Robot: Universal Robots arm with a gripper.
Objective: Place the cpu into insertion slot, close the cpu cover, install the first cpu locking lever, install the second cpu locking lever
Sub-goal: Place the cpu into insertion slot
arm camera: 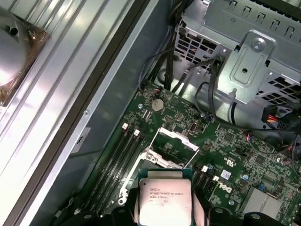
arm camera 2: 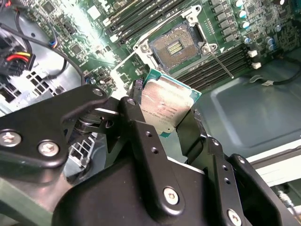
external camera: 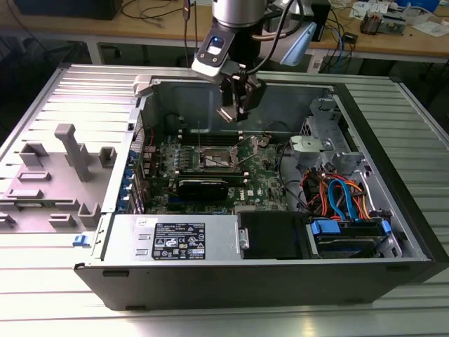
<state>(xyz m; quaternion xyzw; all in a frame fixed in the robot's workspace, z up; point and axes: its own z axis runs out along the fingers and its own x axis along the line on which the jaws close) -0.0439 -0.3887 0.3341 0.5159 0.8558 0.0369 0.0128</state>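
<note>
In the exterior view my gripper [external camera: 236,107] hangs inside the open computer case, above the green motherboard [external camera: 263,175]. It is shut on the cpu [arm camera 2: 169,101], a flat square chip with a silvery top, clamped by two opposite edges between black fingers [arm camera 2: 138,122]. The first wrist view has the cpu [arm camera: 164,200] between the same fingers. Below it lies the insertion slot [arm camera 2: 176,44], dark-centred with gold contacts and nothing in it; it is also in the exterior view [external camera: 215,160]. The cpu cover [arm camera: 175,141] stands swung up beside the socket. A thin lever rod [arm camera 2: 221,61] lies along the socket's side.
Long black memory slots [arm camera 2: 211,66] flank the socket. A silver power supply [external camera: 168,239] and a drive cage [external camera: 344,232] with orange and blue cables [external camera: 337,193] fill the case's near side. Grey plastic fixtures [external camera: 70,154] stand at the exterior view's left.
</note>
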